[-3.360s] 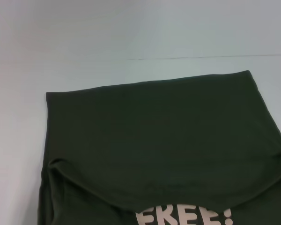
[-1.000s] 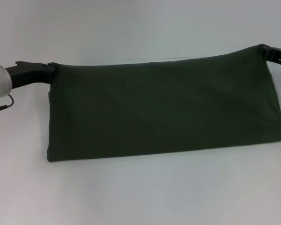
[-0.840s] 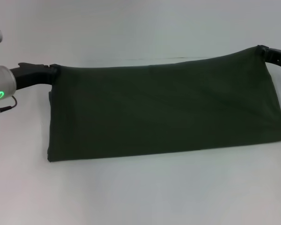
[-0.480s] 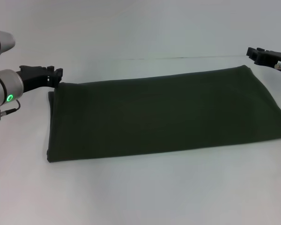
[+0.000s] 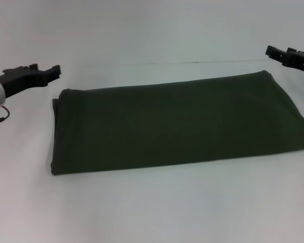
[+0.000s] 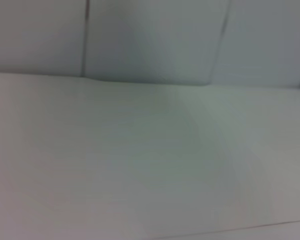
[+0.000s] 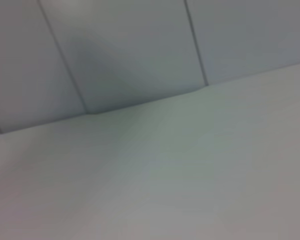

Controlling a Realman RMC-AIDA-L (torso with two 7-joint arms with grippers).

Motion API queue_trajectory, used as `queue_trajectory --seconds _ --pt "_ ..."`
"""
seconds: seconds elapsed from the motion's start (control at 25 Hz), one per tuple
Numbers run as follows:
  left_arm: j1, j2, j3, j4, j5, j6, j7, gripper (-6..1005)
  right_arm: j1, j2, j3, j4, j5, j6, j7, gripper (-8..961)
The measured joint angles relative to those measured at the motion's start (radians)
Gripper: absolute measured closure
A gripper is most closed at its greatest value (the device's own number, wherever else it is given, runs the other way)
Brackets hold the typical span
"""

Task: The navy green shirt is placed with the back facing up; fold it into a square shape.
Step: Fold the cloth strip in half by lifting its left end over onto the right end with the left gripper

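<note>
Head view: navy green shirt (image 5: 177, 124) folded flat on bench (image 5: 157, 207); left hand (image 5: 46, 71) and right hand (image 5: 276, 52) apart from it, empty, finger opening unclear.

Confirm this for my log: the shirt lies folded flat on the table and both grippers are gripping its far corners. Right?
Not quite. The shirt does lie folded flat on the table, but neither gripper holds it: the head view shows the left gripper and right gripper both apart from the cloth, off its far corners.

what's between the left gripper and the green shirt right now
Nothing: in the head view only bare white table separates the left gripper from the shirt.
</note>
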Motion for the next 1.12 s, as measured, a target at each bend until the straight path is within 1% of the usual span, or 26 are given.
queue_trajectory --seconds 0.12,0.2,0.28,0.36,0.56,0.64,0.84,1.0,1.12 --pt "0.04 0.012 -0.005 0.027 -0.042 0.188 -0.053 443 -0.035 -0.002 0.0 -0.021 0.001 -0.128 0.02 324" --pt "0.069 0.015 -0.007 0.047 -0.068 0.296 -0.083 348 -0.065 0.004 0.0 -0.05 0.002 -0.223 0.035 298" --pt "0.096 0.013 -0.006 0.068 -0.079 0.389 -0.118 343 -0.094 0.011 0.0 -0.076 0.002 -0.307 0.055 271" --pt "0.116 0.01 -0.004 0.087 -0.078 0.454 -0.157 338 -0.121 0.014 -0.001 -0.096 0.002 -0.384 0.079 258" --pt "0.163 0.009 -0.011 0.102 -0.085 0.6 -0.219 331 -0.171 0.011 -0.009 -0.104 -0.003 -0.52 0.107 257" --pt "0.173 0.008 -0.011 0.105 -0.081 0.645 -0.224 330 -0.183 0.01 -0.024 -0.104 -0.003 -0.551 0.109 211" --pt "0.19 0.003 -0.005 0.109 -0.054 0.692 -0.234 239 -0.207 0.009 -0.111 -0.104 -0.005 -0.59 0.125 105" --pt "0.201 -0.003 -0.004 0.11 -0.021 0.706 -0.277 168 -0.222 0.01 -0.119 -0.104 -0.001 -0.595 0.118 29" --pt "0.204 -0.004 -0.006 0.121 0.013 0.743 -0.351 122 -0.222 0.005 -0.117 -0.11 0.0 -0.596 0.121 30"
